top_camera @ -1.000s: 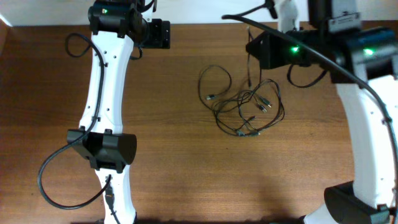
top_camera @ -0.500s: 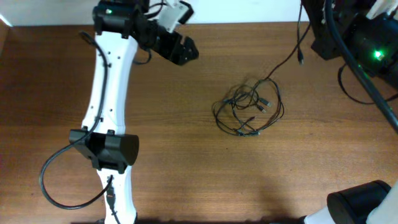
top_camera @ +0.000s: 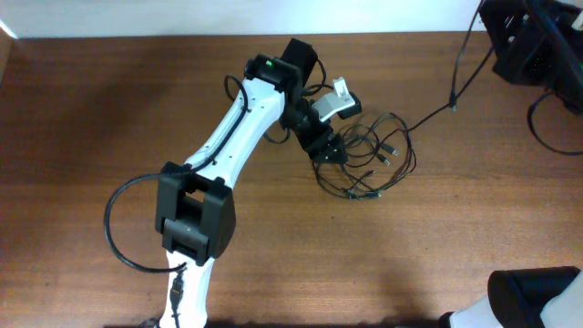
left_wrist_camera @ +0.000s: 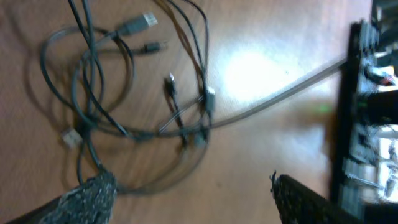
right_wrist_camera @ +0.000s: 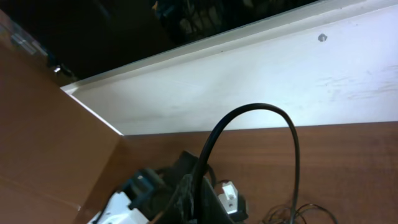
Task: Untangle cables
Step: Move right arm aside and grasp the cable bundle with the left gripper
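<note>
The cables (top_camera: 369, 166) are judged light, limp and a little springy. A pull on any one loop is likely to drag the whole knot across the smooth wood rather than free it, so the heap probably needs pinning while a single cord is drawn out. The best hold looks like a stretch of cord just behind a plug, or an outer loop that stands clear of the crossings. The thin cord could slip between pads, and a sharp tug on a plug might strain it. They are several thin black cords heaped into one loose tangle right of centre in the overhead view, lying on the brown table (top_camera: 273, 273). In the left wrist view the cables (left_wrist_camera: 124, 93) fill the upper left as overlapping rounded loops with small plugs poking out. Among them are a flat metal-tipped plug (left_wrist_camera: 140, 23) near the top and a pale little connector at the left edge of the knot. One strand (top_camera: 453, 98) leaves the heap and rises towards the upper right corner of the overhead frame. The left end effector (top_camera: 328, 150) sits at the tangle's left edge. Its own camera shows the left end effector (left_wrist_camera: 189, 186) spread wide, fingers (left_wrist_camera: 93, 193) apart at the bottom of the frame with nothing between them. The right end effector (top_camera: 528, 46) is a dark mass in the upper right corner. It is shut, but whether it is clamped on that strand I cannot tell.
</note>
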You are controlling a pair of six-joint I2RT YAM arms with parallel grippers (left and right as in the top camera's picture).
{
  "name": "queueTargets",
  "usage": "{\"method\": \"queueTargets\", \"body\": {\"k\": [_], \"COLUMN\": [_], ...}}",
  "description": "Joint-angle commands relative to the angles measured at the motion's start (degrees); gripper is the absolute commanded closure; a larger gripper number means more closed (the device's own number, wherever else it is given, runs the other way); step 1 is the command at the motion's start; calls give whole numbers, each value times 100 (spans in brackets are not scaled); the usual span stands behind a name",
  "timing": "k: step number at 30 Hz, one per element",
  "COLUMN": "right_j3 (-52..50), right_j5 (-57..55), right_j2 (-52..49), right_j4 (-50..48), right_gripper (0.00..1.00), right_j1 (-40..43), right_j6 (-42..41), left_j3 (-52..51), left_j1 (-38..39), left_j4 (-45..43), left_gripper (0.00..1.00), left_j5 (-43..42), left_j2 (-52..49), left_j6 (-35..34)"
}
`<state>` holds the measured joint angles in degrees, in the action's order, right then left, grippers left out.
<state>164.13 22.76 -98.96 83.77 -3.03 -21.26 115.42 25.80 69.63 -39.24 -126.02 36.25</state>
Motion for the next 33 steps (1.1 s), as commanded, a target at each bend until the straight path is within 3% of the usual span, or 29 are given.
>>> {"method": "queueTargets", "body": {"k": [1, 3, 9, 13, 15, 21, 33], "right_j3": [28, 28, 28, 28, 28, 28, 28], "right_j5": [101, 103, 101, 103, 101, 105, 105], "right_j2": [-26, -44, -52, -70, -90, -140, -144], "right_j4": [0, 2, 50, 52, 74, 107, 111], "right_gripper": [96, 96, 96, 96, 96, 96, 96], "right_j1": [50, 48, 48, 48, 48, 48, 48], "right_j6": [-15, -4, -2, -2, -2, -2, -24], "left_j3": [-396, -562, -1169, -1526, -1526, -1526, -1526], "left_j1": [-17, 11, 46, 52, 85, 195, 197], "left_j4": [-487, -533, -761, -1401, -1644, -1869, -2227], "left_gripper": [16, 16, 15, 15, 22, 21, 32], "left_j5": [-728, -1211, -1180, -1185, -1185, -767, -1051], "left_j2": [33, 33, 33, 33, 33, 31, -459], "left_j6": [404, 1147, 2745, 2817, 2813, 2813, 2811]}}
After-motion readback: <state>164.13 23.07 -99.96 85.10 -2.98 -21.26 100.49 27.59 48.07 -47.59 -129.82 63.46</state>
